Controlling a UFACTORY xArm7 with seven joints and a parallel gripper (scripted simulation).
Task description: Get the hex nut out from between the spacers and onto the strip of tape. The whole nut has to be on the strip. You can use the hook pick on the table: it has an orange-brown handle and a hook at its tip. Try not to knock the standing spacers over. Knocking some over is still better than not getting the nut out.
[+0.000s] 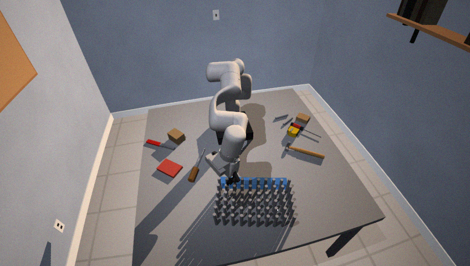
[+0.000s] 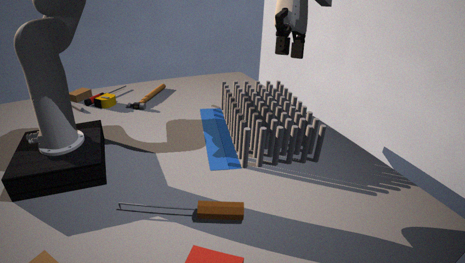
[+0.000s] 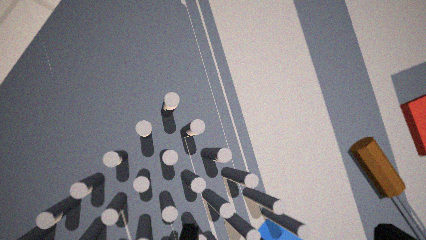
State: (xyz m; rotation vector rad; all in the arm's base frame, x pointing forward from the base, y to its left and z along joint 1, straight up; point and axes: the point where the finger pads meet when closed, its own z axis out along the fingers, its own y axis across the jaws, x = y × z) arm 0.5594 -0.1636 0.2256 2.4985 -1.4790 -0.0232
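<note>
A dense grid of upright grey spacers (image 1: 254, 205) stands on the table, also in the exterior view (image 2: 270, 120) and the wrist view (image 3: 170, 170). I cannot make out the hex nut among them. The blue strip of tape (image 1: 254, 182) lies along the grid's arm side (image 2: 218, 138), and its end shows in the wrist view (image 3: 275, 231). The hook pick (image 1: 194, 169) (image 2: 220, 210) (image 3: 377, 166) lies flat left of the grid, with its orange-brown handle and a thin wire shaft. My gripper (image 1: 233, 178) (image 2: 288, 45) is open and empty, high above the grid's corner beside the tape.
A red flat block (image 1: 169, 167) (image 3: 415, 122), a brown box (image 1: 175, 135) and a red-handled tool (image 1: 153, 142) lie left of the pick. A hammer (image 1: 305, 151), a yellow tape measure (image 1: 292, 131) and small tools lie to the right. The arm's black base (image 2: 55, 159) is behind the tape.
</note>
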